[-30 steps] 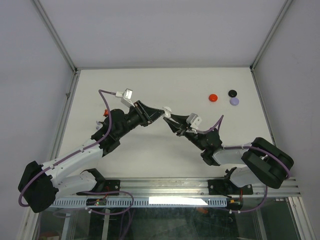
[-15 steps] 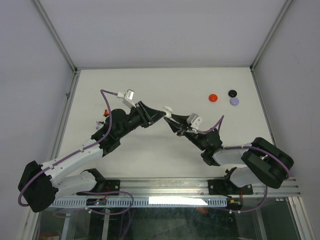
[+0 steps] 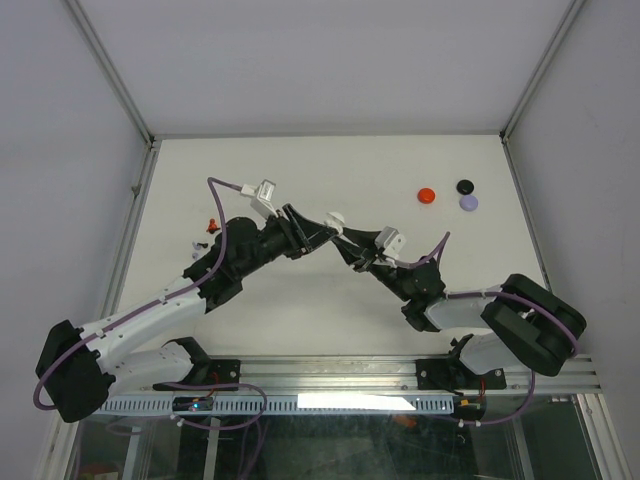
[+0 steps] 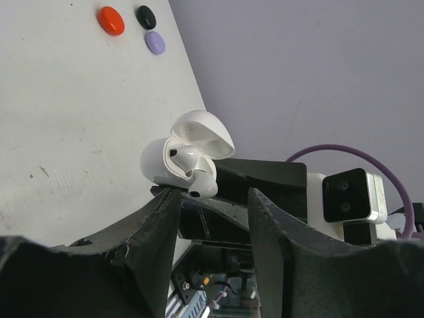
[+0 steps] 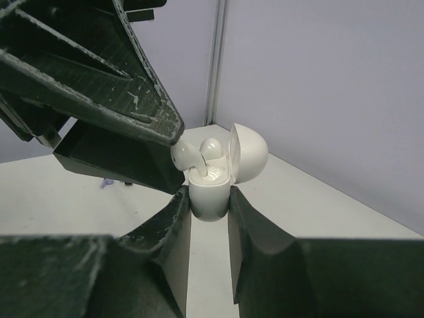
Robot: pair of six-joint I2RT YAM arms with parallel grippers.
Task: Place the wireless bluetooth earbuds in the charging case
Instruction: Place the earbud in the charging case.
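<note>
The right gripper (image 5: 209, 197) clamps the open white charging case (image 4: 156, 165) by its lower body over the desk (image 3: 300, 170). A white earbud (image 4: 189, 167) lies tilted in the case's mouth, seemingly not fully seated. The left gripper (image 4: 212, 195) has its jaws apart, one fingertip against the bud. Bud and case look light, hard and glossy, so probably slippery, and pressing the bud's rounded head seems safer than pinching its stem.

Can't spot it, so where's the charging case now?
Top view, mid-table: the charging case sits clamped in the right gripper, left gripper close beside it.
</note>
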